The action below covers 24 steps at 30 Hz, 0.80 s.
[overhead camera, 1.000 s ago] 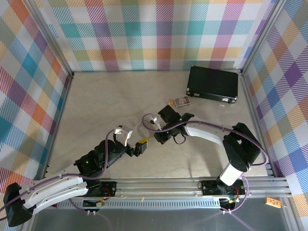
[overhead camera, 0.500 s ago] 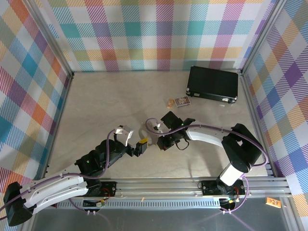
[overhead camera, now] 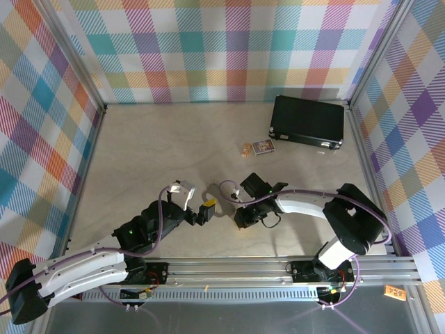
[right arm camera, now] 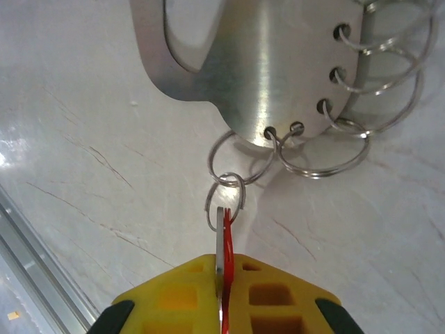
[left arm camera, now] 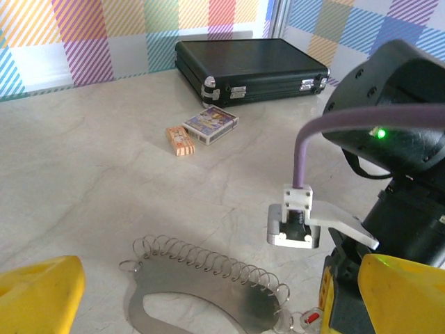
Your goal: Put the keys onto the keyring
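The keyring (right arm camera: 278, 69) is a flat silver metal loop with several wire rings along one edge, lying on the table. My right gripper (right arm camera: 224, 268) is shut on the keys (right arm camera: 222, 229), a thin grey key beside a red tag, held on edge. The key's small ring (right arm camera: 224, 198) overlaps the end ring of the keyring and looks linked into it. In the left wrist view the keyring (left arm camera: 208, 296) lies between the wide-apart yellow fingers (left arm camera: 35, 292) of my open left gripper (left arm camera: 208, 306), and the red tag (left arm camera: 312, 317) shows at its right end. From above, the left gripper (overhead camera: 206, 211) and right gripper (overhead camera: 240, 217) face each other across the keyring (overhead camera: 220, 211).
A black case (overhead camera: 308, 120) lies at the back right. A small printed card box (overhead camera: 263, 147) and an orange box (overhead camera: 247, 148) sit in front of it. The aluminium rail (overhead camera: 278, 268) runs along the near edge, close behind the grippers. Plaid walls enclose the table.
The right gripper has moved toward the near edge with the key. The left gripper has barely moved.
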Each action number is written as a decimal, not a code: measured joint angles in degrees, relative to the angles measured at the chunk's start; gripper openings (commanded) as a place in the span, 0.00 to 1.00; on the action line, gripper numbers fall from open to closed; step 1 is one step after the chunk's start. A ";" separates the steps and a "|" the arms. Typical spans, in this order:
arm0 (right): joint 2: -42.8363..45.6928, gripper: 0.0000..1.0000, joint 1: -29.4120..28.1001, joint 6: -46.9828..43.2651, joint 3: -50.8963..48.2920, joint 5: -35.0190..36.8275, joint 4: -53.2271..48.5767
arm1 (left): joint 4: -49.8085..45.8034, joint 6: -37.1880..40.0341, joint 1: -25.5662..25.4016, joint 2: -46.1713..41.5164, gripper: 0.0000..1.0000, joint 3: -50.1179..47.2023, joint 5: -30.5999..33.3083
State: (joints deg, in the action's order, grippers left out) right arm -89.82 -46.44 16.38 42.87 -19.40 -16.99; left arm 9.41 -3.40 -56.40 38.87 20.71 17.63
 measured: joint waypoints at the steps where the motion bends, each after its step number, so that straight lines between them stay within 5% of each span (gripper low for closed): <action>1: 0.35 0.11 0.00 0.39 -0.59 -0.02 0.17 | 0.13 0.00 0.00 0.15 1.00 0.00 0.00; 13: 5.73 0.26 -0.02 4.22 -5.60 0.37 2.19 | 1.31 0.00 0.00 1.29 1.00 0.00 0.00; 24: 21.55 0.53 -0.11 5.14 -7.30 5.20 0.22 | 0.87 -0.63 0.00 1.29 1.00 0.13 1.64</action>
State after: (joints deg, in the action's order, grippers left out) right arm -68.27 -46.54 21.52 35.57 -14.20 -16.78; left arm 10.28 -4.03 -56.40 40.16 20.84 19.27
